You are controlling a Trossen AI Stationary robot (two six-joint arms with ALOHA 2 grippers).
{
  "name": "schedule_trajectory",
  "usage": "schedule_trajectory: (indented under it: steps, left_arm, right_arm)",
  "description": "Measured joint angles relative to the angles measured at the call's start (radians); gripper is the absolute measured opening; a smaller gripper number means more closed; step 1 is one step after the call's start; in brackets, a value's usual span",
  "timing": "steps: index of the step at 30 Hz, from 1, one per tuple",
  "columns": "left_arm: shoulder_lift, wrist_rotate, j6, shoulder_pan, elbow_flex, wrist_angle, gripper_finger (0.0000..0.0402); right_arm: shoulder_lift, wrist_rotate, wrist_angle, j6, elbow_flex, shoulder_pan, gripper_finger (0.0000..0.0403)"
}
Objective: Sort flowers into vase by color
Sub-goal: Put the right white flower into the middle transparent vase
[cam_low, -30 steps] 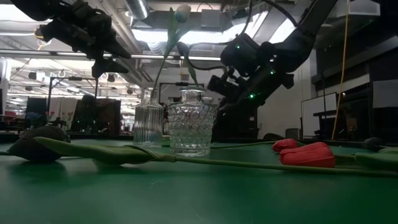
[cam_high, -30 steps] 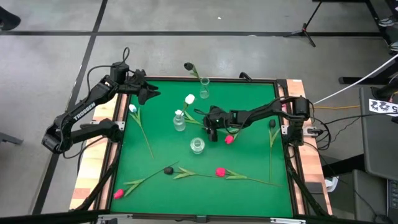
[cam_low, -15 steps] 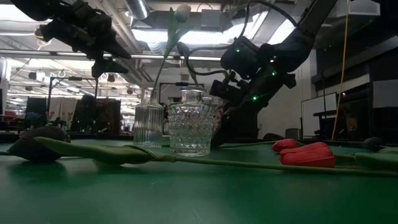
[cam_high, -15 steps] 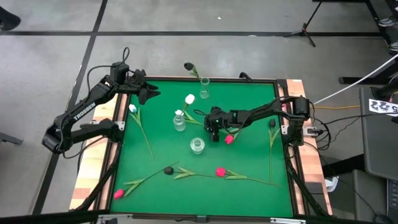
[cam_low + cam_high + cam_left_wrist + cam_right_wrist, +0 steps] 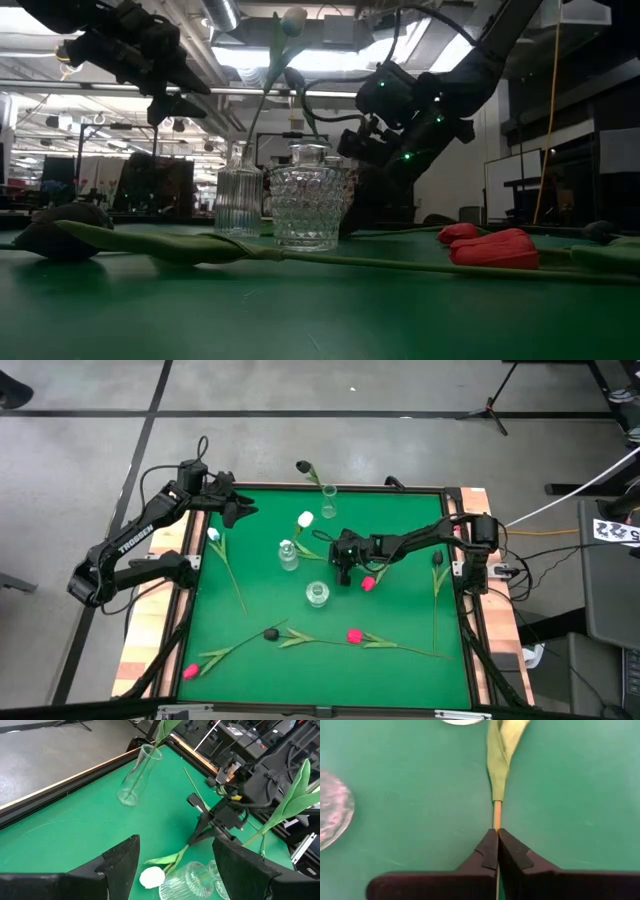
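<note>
A white tulip (image 5: 305, 518) lies on the green mat (image 5: 400, 620), its stem running back to my right gripper (image 5: 336, 556), which is shut on it beside the ribbed vase (image 5: 288, 557). That vase holds one upright flower (image 5: 293, 16). The round cut-glass vase (image 5: 317, 593) stands nearer. A tall vase (image 5: 328, 501) at the far edge holds a black tulip (image 5: 303, 465). My left gripper (image 5: 236, 510) hangs open over the far left corner, touching nothing. My right gripper pinches the white tulip's bare stem (image 5: 496, 820) between its two fingers, just behind the lowest leaf (image 5: 499, 765). The fingers slant down from the table's right side and lie along the stem. The tulip lies flat on the mat, its head pointing away.
Loose on the mat lie a red tulip (image 5: 367, 584) close to the right gripper, a black one (image 5: 438, 560) at the right, a white one (image 5: 213, 535) at the left, and a black (image 5: 270, 633) and pink ones (image 5: 353, 635) (image 5: 190, 672) nearer.
My right gripper has stayed where it was, rolled slightly, and shut on the white tulip's stem. The tulip lies where it lay.
</note>
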Motion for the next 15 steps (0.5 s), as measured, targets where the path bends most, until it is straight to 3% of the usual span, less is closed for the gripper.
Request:
schedule_trajectory:
  steps: [15]
  left_arm:
    - [0.000,0.000,-0.003,0.000,0.000,0.000,0.0249]
  right_arm:
    - [-0.136,-0.001,0.117,0.014,-0.001,-0.086,0.0001]
